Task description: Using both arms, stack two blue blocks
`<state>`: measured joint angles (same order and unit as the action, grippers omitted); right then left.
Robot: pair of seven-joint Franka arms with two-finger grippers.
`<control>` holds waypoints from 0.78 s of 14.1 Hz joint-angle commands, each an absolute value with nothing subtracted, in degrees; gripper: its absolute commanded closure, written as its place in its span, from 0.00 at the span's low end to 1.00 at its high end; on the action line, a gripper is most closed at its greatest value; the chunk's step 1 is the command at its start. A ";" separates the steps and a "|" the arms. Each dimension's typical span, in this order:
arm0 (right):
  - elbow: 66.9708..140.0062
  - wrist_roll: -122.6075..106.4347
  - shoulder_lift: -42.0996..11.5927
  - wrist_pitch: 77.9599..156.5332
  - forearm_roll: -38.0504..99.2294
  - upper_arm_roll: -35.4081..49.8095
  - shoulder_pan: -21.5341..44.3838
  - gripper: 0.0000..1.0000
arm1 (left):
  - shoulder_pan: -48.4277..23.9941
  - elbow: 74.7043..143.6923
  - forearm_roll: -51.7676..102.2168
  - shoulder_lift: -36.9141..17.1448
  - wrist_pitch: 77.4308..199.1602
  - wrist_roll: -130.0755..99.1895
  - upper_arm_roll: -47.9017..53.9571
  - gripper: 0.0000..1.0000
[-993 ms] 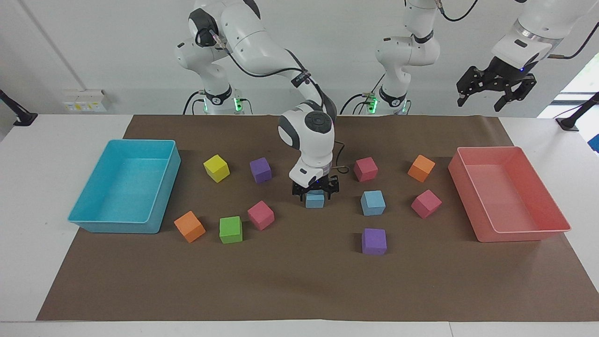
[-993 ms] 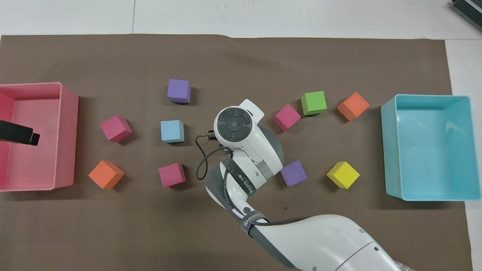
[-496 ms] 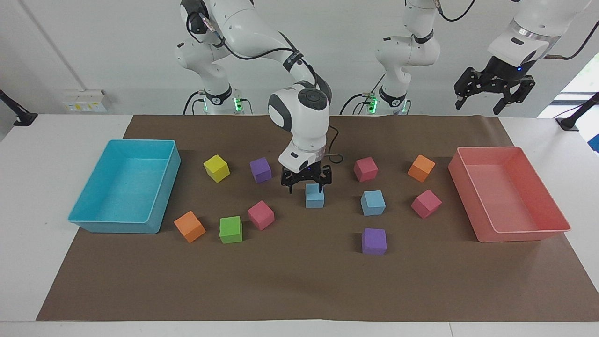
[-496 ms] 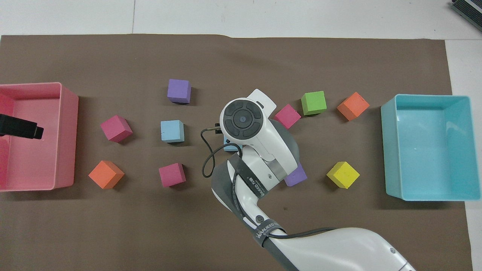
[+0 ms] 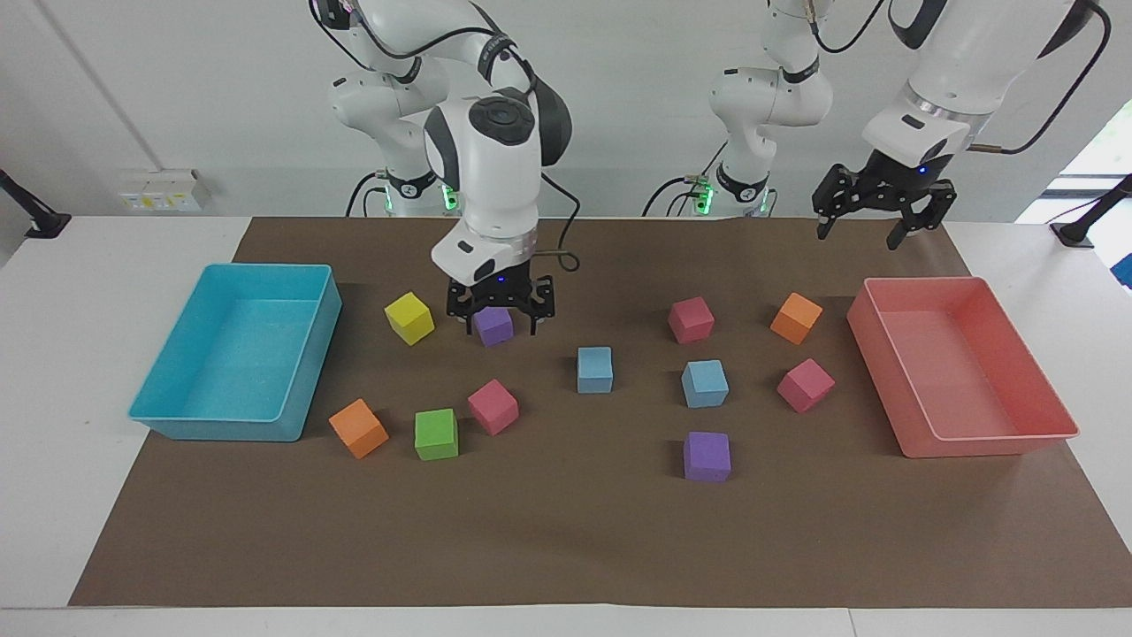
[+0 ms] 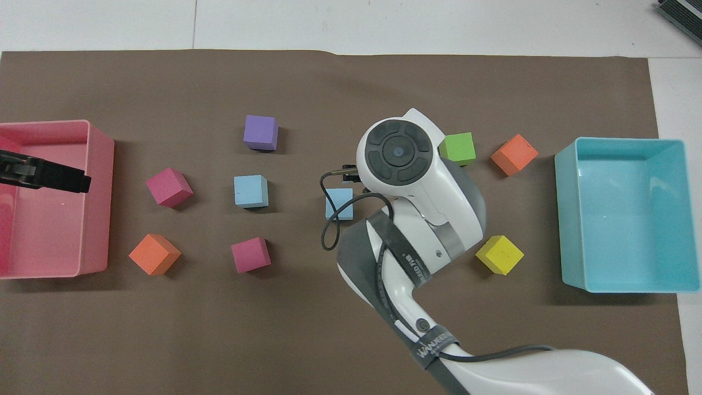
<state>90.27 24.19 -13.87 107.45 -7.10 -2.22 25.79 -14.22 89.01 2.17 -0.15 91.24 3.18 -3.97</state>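
Note:
Two blue blocks lie apart on the brown mat: one near the middle, the other toward the left arm's end. Nothing holds either. My right gripper hangs open and empty high above the mat near the pink cube by the green one, away from both blue blocks; in the overhead view its own wrist hides it. My left gripper is raised and open, empty, near the pink tray's edge facing the middle of the mat.
A turquoise tray sits at the right arm's end and a pink tray at the left arm's end. Yellow, green, orange, pink and purple cubes are scattered around.
My right gripper lifted off the middle blue block, leaving it on the mat, and swung toward the right arm's end toward the pink cube by the green one. The left gripper drifted lower and toward the middle.

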 commanded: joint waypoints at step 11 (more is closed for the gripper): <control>100.36 3.71 -9.93 112.05 20.46 -1.41 17.32 0.00 | -21.88 102.57 2.37 -4.12 110.47 -6.41 -4.75 0.00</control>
<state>95.88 7.60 -11.87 108.98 16.26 -2.17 19.07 -19.86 101.59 2.17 -2.70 107.74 -4.50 -3.91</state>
